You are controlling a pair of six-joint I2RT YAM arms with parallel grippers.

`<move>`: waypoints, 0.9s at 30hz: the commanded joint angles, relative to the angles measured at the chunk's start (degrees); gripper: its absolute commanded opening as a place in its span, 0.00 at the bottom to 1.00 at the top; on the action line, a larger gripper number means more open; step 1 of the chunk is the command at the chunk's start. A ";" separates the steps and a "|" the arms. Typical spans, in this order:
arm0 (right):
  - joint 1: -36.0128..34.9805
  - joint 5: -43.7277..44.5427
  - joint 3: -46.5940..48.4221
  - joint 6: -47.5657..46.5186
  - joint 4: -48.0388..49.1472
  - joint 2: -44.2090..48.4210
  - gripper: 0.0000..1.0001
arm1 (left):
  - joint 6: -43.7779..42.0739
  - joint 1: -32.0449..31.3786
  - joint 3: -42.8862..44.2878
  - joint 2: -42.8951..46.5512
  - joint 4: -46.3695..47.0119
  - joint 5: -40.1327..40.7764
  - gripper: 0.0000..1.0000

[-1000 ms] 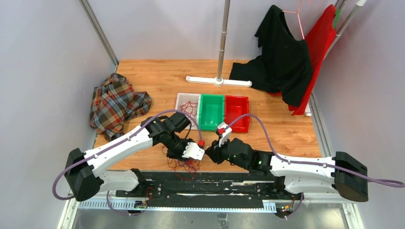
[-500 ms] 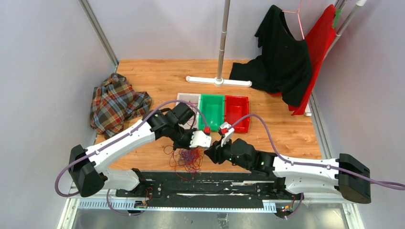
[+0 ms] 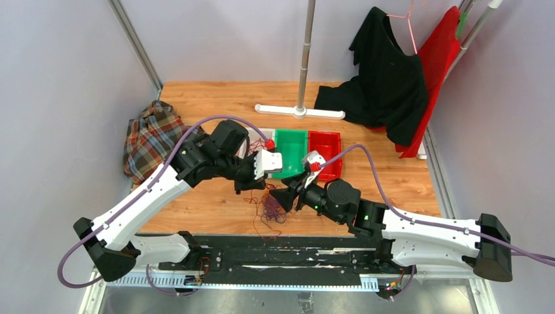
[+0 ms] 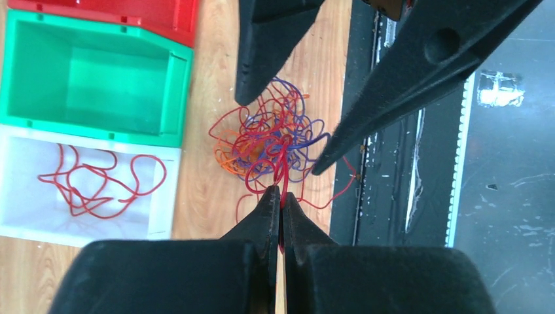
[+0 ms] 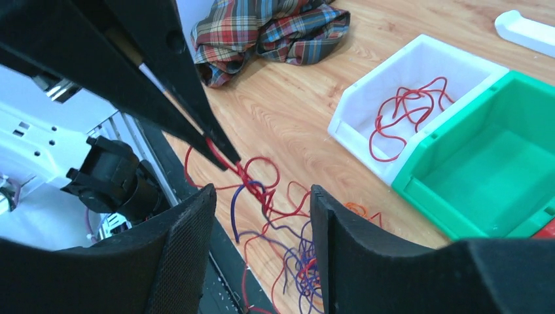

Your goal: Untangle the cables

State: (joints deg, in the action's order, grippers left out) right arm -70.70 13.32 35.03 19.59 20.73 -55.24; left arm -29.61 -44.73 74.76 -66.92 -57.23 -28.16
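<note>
The left gripper (image 4: 281,193) has clamped onto one red strand (image 4: 283,171) and lifted it toward the bins. The cables (image 4: 275,140) trail below, near the table's (image 3: 216,104) near edge. The right gripper (image 5: 262,191) has let go and is spread around the clump. Purple and orange loops look knotted to the strand. A red wire lies in the white bin (image 4: 163,226), and a shirt (image 3: 154,140) lies at the left edge.
</note>
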 commanded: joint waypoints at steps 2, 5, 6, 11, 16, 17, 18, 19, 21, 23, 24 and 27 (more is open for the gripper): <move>-0.76 3.69 3.25 -3.80 0.92 -2.45 0.50 | 2.97 0.26 -1.01 2.33 -0.51 -2.47 0.01; -0.76 4.27 4.19 -4.17 1.02 -3.96 0.42 | 2.38 0.26 -1.00 2.87 -0.66 -3.42 0.01; -0.84 4.45 4.46 -4.34 0.99 -4.32 0.41 | 2.24 0.26 -1.10 3.01 -0.68 -3.76 0.01; -1.20 7.06 6.05 -5.65 0.11 -5.88 0.41 | 1.65 0.26 -1.55 3.53 -1.35 -5.81 0.01; -1.70 9.57 5.65 -5.52 4.14 -7.23 0.48 | 1.13 0.26 -1.65 4.14 -1.78 -7.19 0.00; -1.79 9.81 5.63 -5.23 4.82 -7.66 0.49 | 1.08 0.26 -1.54 4.30 -1.94 -7.50 0.00; -1.89 10.40 5.62 -4.76 5.39 -8.12 0.49 | 0.94 0.30 -1.44 4.32 -2.26 -7.96 0.01; -1.98 11.08 5.36 -4.27 6.21 -8.47 0.49 | 0.85 0.26 -1.34 4.47 -2.54 -8.30 0.01; -1.99 11.79 4.39 -3.00 7.74 -9.01 0.48 | 0.72 0.26 -1.27 4.73 -2.62 -8.32 0.01; -2.08 11.81 3.50 -2.26 8.25 -8.71 0.42 | 0.40 0.30 -1.21 5.25 -2.62 -7.88 0.00; -2.07 13.29 2.82 -1.64 8.18 -8.31 0.37 | 0.11 0.26 -1.25 5.54 -2.62 -7.81 0.00; -2.08 13.85 0.80 -1.02 7.72 -6.14 0.21 | -1.21 0.26 -1.36 6.56 -2.71 -6.69 0.01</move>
State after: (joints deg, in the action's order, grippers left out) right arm -72.03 22.81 38.33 16.86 26.39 -63.72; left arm -28.99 -44.69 73.47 -62.70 -59.22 -33.43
